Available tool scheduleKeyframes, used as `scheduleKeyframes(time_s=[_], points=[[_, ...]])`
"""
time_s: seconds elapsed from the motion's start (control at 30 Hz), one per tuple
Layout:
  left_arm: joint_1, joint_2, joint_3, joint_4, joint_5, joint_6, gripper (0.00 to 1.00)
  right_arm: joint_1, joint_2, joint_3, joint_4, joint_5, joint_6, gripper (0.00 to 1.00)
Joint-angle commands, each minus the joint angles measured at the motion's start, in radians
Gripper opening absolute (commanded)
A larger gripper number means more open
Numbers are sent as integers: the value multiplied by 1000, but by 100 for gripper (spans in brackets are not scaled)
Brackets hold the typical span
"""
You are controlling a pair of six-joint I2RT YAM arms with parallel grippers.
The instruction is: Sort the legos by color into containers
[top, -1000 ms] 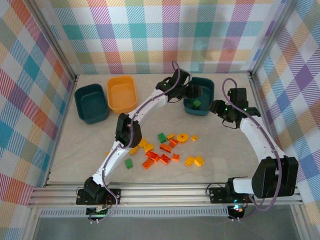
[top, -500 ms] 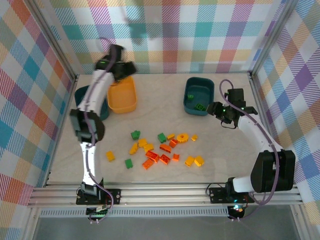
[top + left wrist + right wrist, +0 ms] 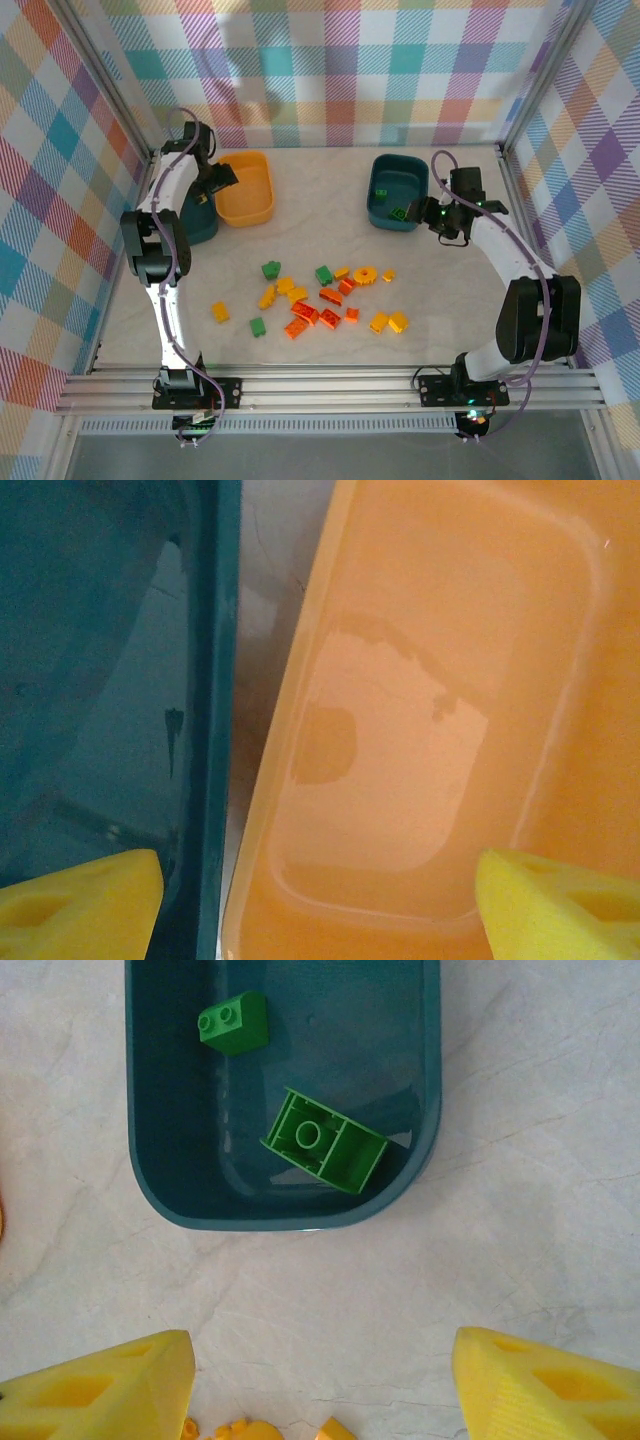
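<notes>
Nearest my bases, the table (image 3: pixel 450 300) carried most of the job. The loose legos (image 3: pixel 330 300) lay scattered across its middle, well apart from every tub. I could pick out three green ones among them, at (image 3: pixel 271 268), (image 3: pixel 323 274) and (image 3: pixel 257 326). The rest were yellow and orange-red, including an orange ring (image 3: pixel 366 274). None of those had been sorted, so I judged the task to be in its early part.

Further out on the right, my right gripper (image 3: pixel 325 1385) hung over bare table just short of the right teal tub (image 3: pixel 435 1080). Its jaws stood apart with nothing between the yellow fingertips (image 3: pixel 100 1385). Inside that tub lay two green bricks. One sat upright by the left wall, and one lay studs-down nearer the front (image 3: pixel 325 1146). That was all the finished work I could see.

At the far left, my left gripper (image 3: pixel 320 910) hovered over the gap between the left teal tub (image 3: pixel 100 680) and the yellow-orange tub (image 3: pixel 400 730). It was spread wide and carrying nothing. The yellow-orange tub showed a bare floor. The part of the left teal tub I could see held no brick, though my own arm hid much of it from above.

By my reckoning, green had been started and had three bricks to go. Yellow and orange-red had not been begun at all.
</notes>
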Motion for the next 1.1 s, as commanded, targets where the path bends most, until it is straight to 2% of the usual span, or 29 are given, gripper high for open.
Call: scheduleKeyframes(time_s=[0.0, 0.2, 0.53, 0.6, 0.73, 0.97, 1.07], points=[[8, -6, -10, 20, 0, 42, 81, -4, 9, 13, -13, -15, -25, 70], [8, -30, -74, 26, -123, 17, 78, -4, 37, 39, -19, -1, -23, 70], [12, 75, -30, 42, -67, 61, 68, -5, 255, 249, -105, 129, -96, 69], [13, 84, -20, 45, -59, 75, 62, -5, 304, 296, -121, 140, -107, 67], [13, 100, 5, 37, -59, 103, 53, -6, 392, 374, -143, 183, -127, 54], [10, 76, -25, 58, -33, 128, 31, -15, 495, 467, -183, 189, -162, 51], [-5, 61, -41, 72, -6, 135, 20, -17, 513, 477, -181, 175, -167, 45]])
